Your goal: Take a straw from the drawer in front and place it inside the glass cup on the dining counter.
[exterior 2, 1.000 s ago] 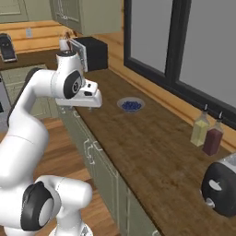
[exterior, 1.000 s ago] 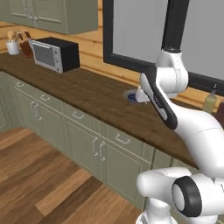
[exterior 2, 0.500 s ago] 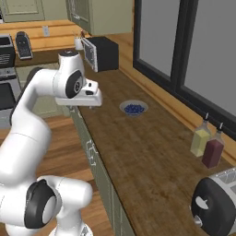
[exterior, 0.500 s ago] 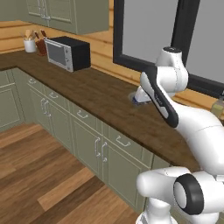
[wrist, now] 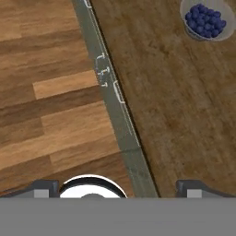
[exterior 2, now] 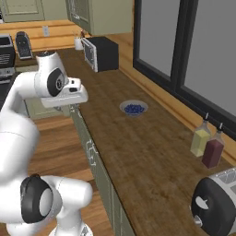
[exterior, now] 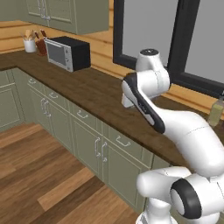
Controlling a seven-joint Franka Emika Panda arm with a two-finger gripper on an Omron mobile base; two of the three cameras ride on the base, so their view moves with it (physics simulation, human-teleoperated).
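Straw, presumably inside a closed drawer under the worktop, is judged light, thin and easily rolled, best pinched mid-length; the gripper, fingers spread wide and empty, is held above the worktop edge.

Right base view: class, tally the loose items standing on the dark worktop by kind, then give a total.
Microwave: 1
Bowl of blueberries: 1
Bottles: 2
Toaster: 1
White utensil cup: 1
Black appliance: 1
Knife block: 1
Total: 8
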